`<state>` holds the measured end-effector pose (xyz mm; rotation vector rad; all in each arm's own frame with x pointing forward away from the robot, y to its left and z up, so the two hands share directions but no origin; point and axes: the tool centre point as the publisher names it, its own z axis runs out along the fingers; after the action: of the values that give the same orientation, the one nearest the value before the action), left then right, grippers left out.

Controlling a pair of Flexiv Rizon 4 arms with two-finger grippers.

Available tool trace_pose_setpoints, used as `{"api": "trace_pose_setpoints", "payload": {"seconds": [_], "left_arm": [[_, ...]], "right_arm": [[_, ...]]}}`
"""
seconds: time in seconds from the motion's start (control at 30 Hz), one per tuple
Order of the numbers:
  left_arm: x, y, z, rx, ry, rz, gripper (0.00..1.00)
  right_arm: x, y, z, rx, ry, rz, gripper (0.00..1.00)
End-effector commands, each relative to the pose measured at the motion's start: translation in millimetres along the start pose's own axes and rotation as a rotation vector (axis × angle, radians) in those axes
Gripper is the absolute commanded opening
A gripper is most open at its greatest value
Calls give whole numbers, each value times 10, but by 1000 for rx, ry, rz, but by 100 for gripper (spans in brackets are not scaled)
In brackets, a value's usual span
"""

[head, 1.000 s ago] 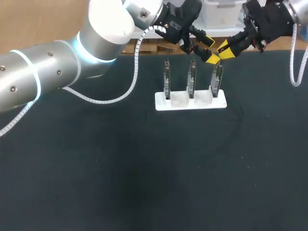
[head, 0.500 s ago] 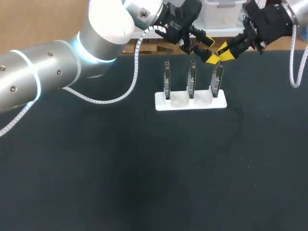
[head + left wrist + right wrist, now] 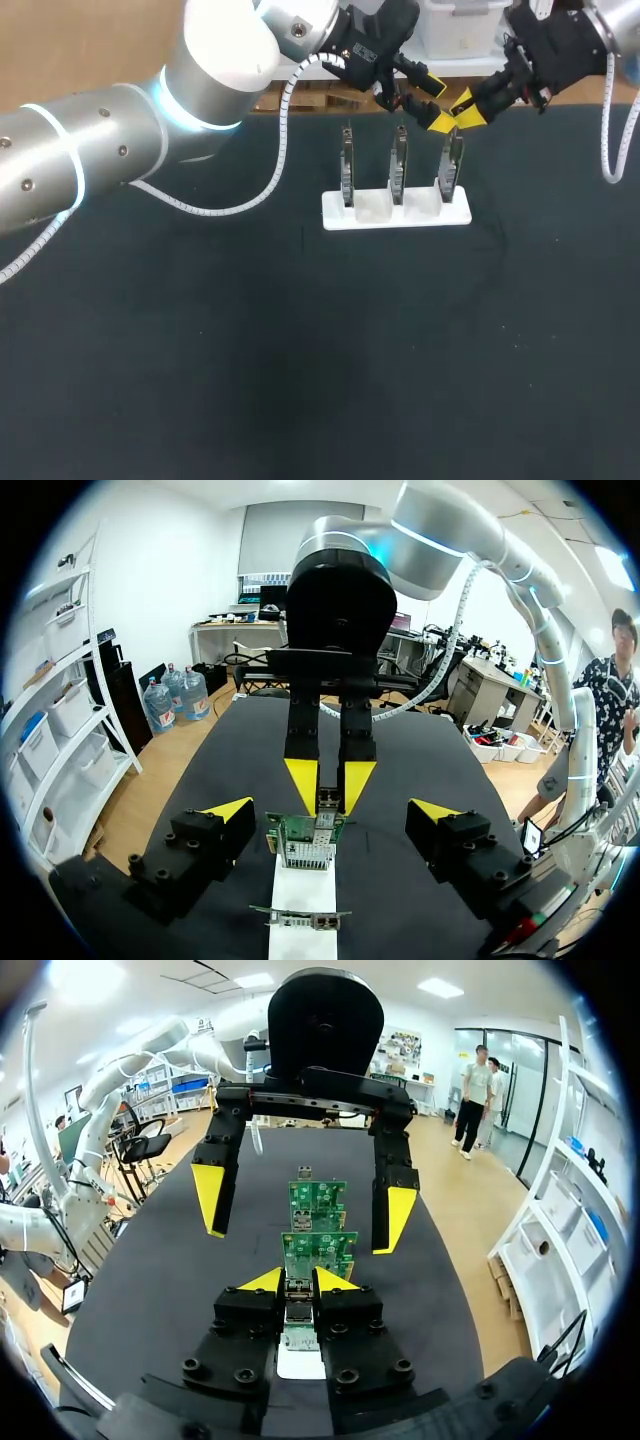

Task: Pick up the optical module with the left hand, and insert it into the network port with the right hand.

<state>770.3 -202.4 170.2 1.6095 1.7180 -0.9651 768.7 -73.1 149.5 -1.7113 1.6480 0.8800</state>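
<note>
Left wrist view: our left gripper [image 3: 331, 810] hangs with its fingers spread wide, one on either side of the end circuit card [image 3: 300, 842], touching nothing. Opposite it, our right gripper [image 3: 329, 790] points down between them, its yellow tips pinched nearly together on the optical module [image 3: 327, 806]. The module sits at the card's top edge, at the port there. Seen from the head view, this card is the rightmost of three standing upright in a white holder [image 3: 395, 212] on the dark table [image 3: 300, 350].
</note>
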Motion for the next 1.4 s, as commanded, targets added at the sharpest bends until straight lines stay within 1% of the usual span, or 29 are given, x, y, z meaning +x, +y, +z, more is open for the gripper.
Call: {"api": "trace_pose_setpoints", "payload": {"seconds": [0.03,0.07,0.1,0.13,0.17,0.5,0.57,0.7,1.3,1.33,1.37,1.4], "left_arm": [[3,-4,-2,-1,0,1,100],[3,-4,-2,-1,0,1,100],[3,-4,-2,-1,0,1,100],[3,-4,-2,-1,0,1,100],[3,-4,-2,-1,0,1,100],[3,-4,-2,-1,0,1,100],[3,-4,-2,-1,0,1,100],[3,-4,-2,-1,0,1,100],[3,-4,-2,-1,0,1,100],[3,-4,-2,-1,0,1,100],[3,-4,-2,-1,0,1,100],[3,-4,-2,-1,0,1,100]], "right_arm": [[0,7,5,1,1,4,0],[-1,7,4,1,1,4,12],[-4,7,0,2,0,4,35],[-8,6,-4,3,-1,5,49],[-12,7,-7,4,-1,4,99],[-52,19,-49,18,-16,0,100],[-81,12,-86,29,-37,15,100],[-94,4,-147,43,-44,15,100],[42,78,-319,89,-54,42,100],[45,80,-325,91,-55,43,98],[48,81,-330,92,-56,44,82],[52,80,-335,93,-57,44,42]]}}
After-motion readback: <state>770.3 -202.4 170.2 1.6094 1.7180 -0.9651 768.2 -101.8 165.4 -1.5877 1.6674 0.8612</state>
